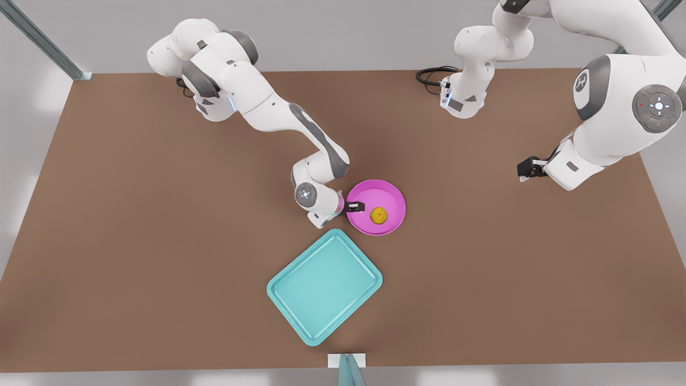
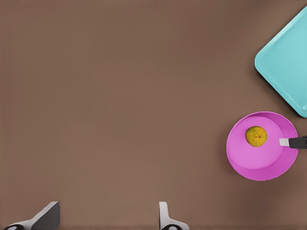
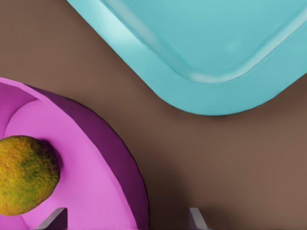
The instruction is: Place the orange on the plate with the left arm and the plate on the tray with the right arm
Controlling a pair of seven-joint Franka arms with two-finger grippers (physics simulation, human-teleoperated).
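- The tray (image 1: 324, 287) lies empty, just beside the right gripper (image 1: 359, 206).
- That gripper, its fingers spread wide, straddles the rim of the plate (image 1: 388, 195).
- The orange (image 1: 378, 215) rests inside the plate, just beyond the fingertips.
- The left gripper (image 1: 528, 169) waits well apart, wide and empty.

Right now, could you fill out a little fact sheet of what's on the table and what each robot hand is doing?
orange: lying in the plate
plate: pink, on the bare table, beside the tray
tray: teal, nothing on it
right hand: at the plate's rim on the front view's left, fingers open astride the rim
left hand: raised over the table at the front view's right, away from the objects, fingers open, waiting
done: orange on plate
not yet done: plate on tray
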